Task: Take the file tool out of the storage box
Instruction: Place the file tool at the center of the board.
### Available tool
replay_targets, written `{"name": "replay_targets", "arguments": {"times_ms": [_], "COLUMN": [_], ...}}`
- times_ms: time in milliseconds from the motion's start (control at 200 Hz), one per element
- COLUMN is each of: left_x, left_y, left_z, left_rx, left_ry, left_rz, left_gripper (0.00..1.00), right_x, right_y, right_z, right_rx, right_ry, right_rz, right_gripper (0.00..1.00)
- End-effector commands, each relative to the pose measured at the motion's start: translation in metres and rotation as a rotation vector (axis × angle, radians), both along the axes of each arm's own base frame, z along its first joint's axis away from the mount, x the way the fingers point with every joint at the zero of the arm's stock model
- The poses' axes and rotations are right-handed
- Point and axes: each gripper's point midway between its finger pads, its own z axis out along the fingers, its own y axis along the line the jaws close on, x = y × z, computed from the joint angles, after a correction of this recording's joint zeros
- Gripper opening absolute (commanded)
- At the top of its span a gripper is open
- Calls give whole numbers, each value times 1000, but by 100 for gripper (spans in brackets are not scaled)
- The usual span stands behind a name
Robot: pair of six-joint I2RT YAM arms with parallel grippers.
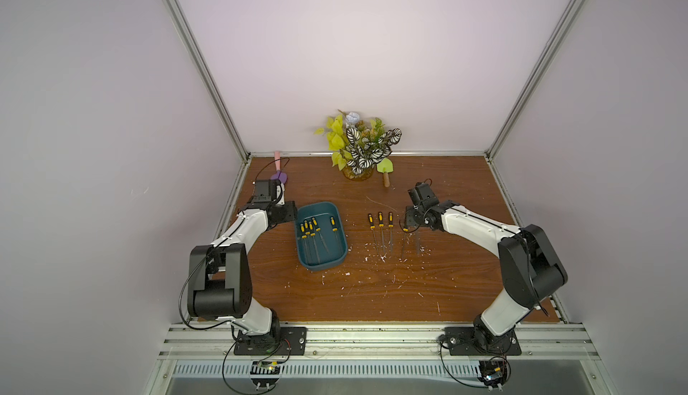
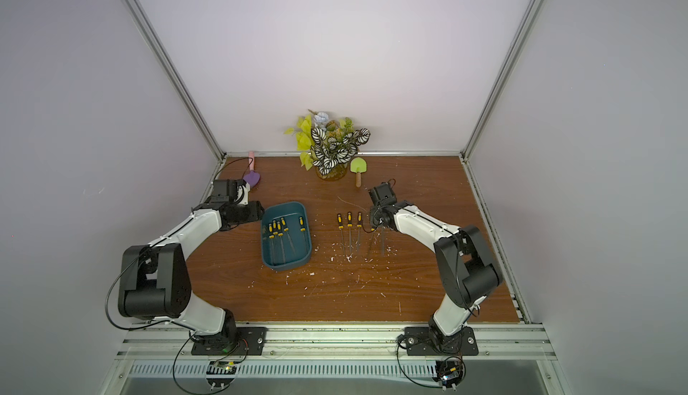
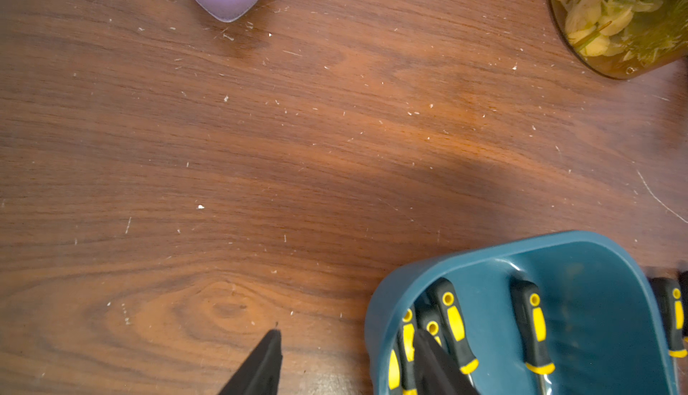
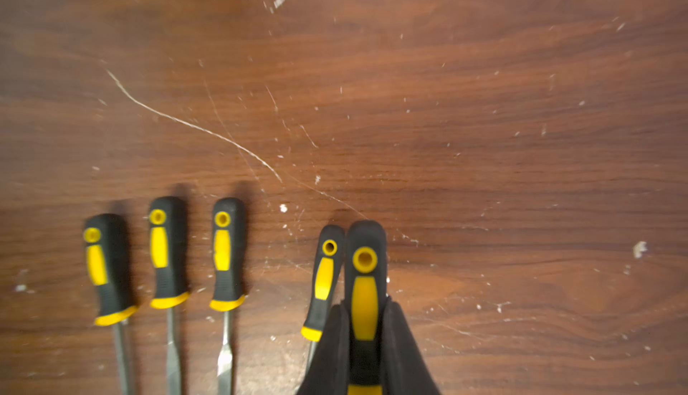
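Clamping a file's [image 4: 365, 262] handle, the right end effector [image 4: 366, 322] holds it well right of the box [image 1: 316, 211], just beside the row [image 1: 380, 225] on the desk [image 1: 446, 281], axis near-to-far. The left end effector [image 3: 346, 333], jaws apart, is nearer the boxed files [image 1: 311, 231].

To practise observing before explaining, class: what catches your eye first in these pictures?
The right pincer grips a yellow-and-black file by its handle, beside four more files lying in a row on the table. Left of them, the teal storage box holds several others.
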Motion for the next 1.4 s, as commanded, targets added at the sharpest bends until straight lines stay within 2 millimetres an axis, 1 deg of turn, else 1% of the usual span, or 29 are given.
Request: {"name": "replay_targets", "arguments": {"times_ms": [0,100,405,460,641,726,821,941,1026,1096,1161,1221,1296,1316,1371,1396], "left_x": [7,7,6,6,5,5,4,5,5,5,4,5,5,5,5,5], "left_y": [5,5,6,5,6,7,7,7,7,8,8,9,10,11,14,15], "left_z": [9,9,8,9,9,9,9,10,11,13,13,13,14,15,19,21], "left_rx": [6,6,11,12,15,16,16,17,20,24,24,25,32,35,46,51], "left_ry": [-21,-20,-18,-18,-19,-17,-17,-22,-25,-30,-30,-31,-32,-37,-55,-62], "left_rz": [2,3,7,5,8,9,9,9,10,14,17,17,26,32,45,51], "left_gripper": [59,59,59,59,59,59,59,59,59,59,59,59,59,59,59,59], "right_x": [5,7,13,14,16,18,19,25,31,36,38,38,33,30,23,20], "right_y": [-3,-6,-8,-8,-6,-5,-5,-4,-1,17,45,82,128,141,175,190], "right_z": [-5,-14,-26,-27,-30,-27,-18,3,27,54,75,88,99,98,106,104], "right_rx": [0,-8,-27,-30,-23,-20,-17,-24,-39,-56,-41,-3,24,26,58,73], "right_ry": [-20,-3,20,23,29,24,11,-20,-57,-112,-151,-175,-196,-196,-216,-214], "right_rz": [-22,-24,7,8,15,13,13,18,35,82,155,242,351,377,452,484], "right_gripper": [0,0,0,2,15,22,28,32,32,32,32,32,31,31,31,31]}}
